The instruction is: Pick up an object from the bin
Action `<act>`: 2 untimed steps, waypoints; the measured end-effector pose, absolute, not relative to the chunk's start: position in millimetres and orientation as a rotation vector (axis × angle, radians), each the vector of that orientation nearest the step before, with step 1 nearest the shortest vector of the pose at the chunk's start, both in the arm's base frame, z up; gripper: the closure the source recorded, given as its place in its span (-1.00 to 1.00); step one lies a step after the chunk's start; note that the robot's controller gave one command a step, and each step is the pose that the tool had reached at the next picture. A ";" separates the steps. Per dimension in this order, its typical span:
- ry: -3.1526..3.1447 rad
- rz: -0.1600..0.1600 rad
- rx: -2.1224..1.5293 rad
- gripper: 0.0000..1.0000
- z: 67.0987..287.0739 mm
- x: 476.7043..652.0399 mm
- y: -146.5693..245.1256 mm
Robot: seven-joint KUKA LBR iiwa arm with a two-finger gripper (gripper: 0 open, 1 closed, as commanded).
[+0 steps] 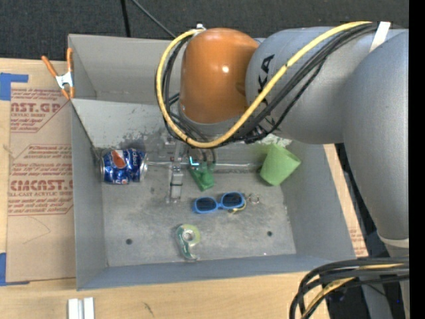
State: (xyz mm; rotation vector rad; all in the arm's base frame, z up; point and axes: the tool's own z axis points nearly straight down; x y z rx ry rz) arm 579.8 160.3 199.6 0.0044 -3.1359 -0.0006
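Note:
My gripper (188,178) reaches down below the orange wrist cover in the middle of the bin, with its fingers apart. One metal finger (176,181) points at the bin floor. A small dark green thing (202,177) lies right by the other finger, and I cannot tell whether they touch. Blue sunglasses (219,203) lie just in front of the gripper. A light green cup-shaped block (279,165) rests to its right.
A crushed blue soda can (123,166) lies by the left wall. A clear greenish tape dispenser (188,239) sits near the front wall. The big grey arm covers the bin's back right part.

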 end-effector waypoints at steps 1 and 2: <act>-3.128 0.004 0.212 -1.00 95.5 574.1 60.3; -3.142 -0.002 -0.056 -1.00 73.5 550.4 46.9</act>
